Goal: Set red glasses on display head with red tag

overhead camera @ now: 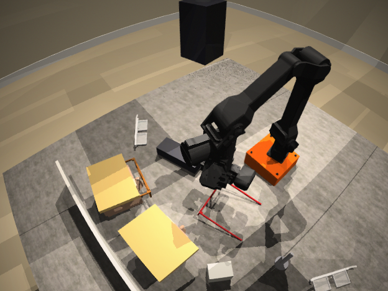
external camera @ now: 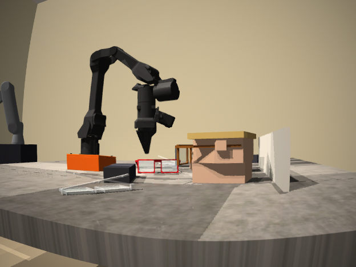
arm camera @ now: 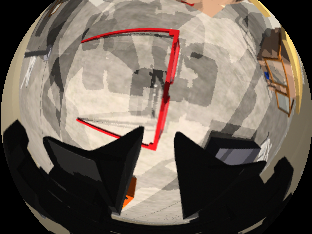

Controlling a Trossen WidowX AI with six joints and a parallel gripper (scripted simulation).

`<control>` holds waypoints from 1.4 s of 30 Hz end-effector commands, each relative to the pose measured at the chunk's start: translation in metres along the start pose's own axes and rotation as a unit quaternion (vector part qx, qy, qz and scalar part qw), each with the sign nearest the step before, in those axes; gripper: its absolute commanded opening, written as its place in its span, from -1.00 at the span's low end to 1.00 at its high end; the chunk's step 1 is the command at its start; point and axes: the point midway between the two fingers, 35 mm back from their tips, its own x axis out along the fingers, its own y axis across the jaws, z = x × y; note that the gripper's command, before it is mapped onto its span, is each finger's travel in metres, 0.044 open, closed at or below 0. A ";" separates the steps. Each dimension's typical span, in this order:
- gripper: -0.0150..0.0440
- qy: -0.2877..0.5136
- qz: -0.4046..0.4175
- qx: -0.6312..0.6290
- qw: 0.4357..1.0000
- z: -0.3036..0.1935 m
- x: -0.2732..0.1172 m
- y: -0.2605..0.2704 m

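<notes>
The red glasses (overhead camera: pixel 221 227) (external camera: pixel 154 166) (arm camera: pixel 166 91) stand upright on the table, temples unfolded and pointing away from the heads. My gripper (external camera: pixel 146 153) (arm camera: pixel 159 133) is partly open and empty, above the glasses near one end of the front frame. In the top view the wrist hides the fingers. The nearer yellow-topped head (overhead camera: pixel 158 240) (arm camera: pixel 215 5) wears no glasses; a small red mark shows beside it in the wrist view. The other head (overhead camera: pixel 114 184) (external camera: pixel 221 172) wears orange-brown glasses (overhead camera: pixel 142 176) (external camera: pixel 183 145) (arm camera: pixel 280 75) and shows a blue mark in the wrist view.
A dark block (overhead camera: pixel 170 148) (external camera: pixel 119 172) (arm camera: pixel 235 156) lies near the arm. Pale glasses (overhead camera: pixel 135 133) (external camera: pixel 96 190) lie beyond it. A white panel (overhead camera: pixel 91 227) (external camera: pixel 280 161) stands behind the heads. A white block (overhead camera: pixel 220 270), a small post (overhead camera: pixel 281 263) and more pale glasses stand at the lower right.
</notes>
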 end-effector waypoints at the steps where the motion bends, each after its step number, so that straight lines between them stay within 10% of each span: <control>1: -0.02 0.003 0.003 0.002 1.000 -0.001 0.009 0.001; 26: -0.02 0.003 0.003 0.002 1.000 -0.003 0.044 0.003; 42: -0.49 0.001 0.001 0.000 1.000 -0.002 0.041 0.001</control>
